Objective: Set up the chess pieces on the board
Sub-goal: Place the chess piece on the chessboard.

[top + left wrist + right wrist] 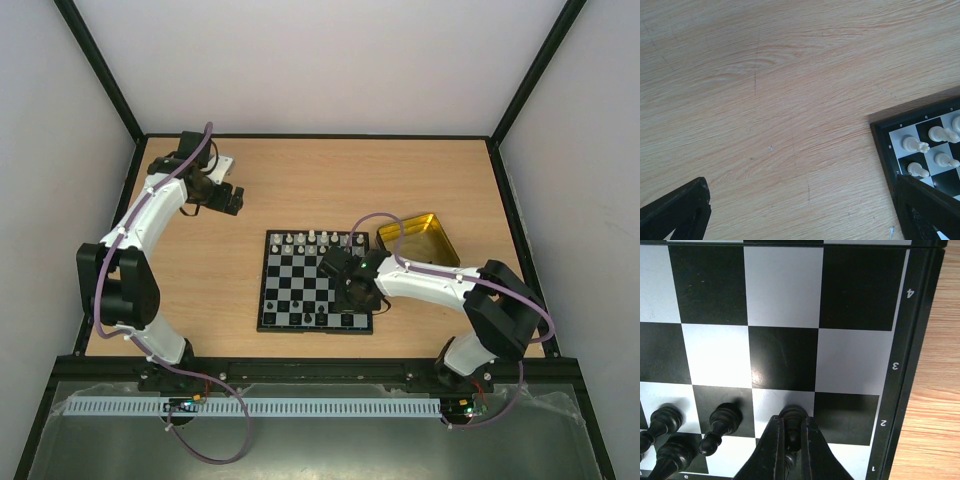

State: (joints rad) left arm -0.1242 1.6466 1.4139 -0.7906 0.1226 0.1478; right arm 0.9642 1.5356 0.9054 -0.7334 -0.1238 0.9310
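Top cam: board is sitting mid worktop, left pincer hovering far-left of it, right pincer over its near-right squares.
Left wrist: left pincer is gaping wide w/ nothing in it.
Right wrist: right pincer is squeezing a black piece by the rim's 2 mark.

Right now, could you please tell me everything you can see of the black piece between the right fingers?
The black piece is a small, glossy, plastic-looking figurine with a rounded head, likely a pawn. It seems to stand upright near the board's numbered edge, with other black pieces to one side. The right gripper's fingers pinch it from both sides, partly hiding its upper part.
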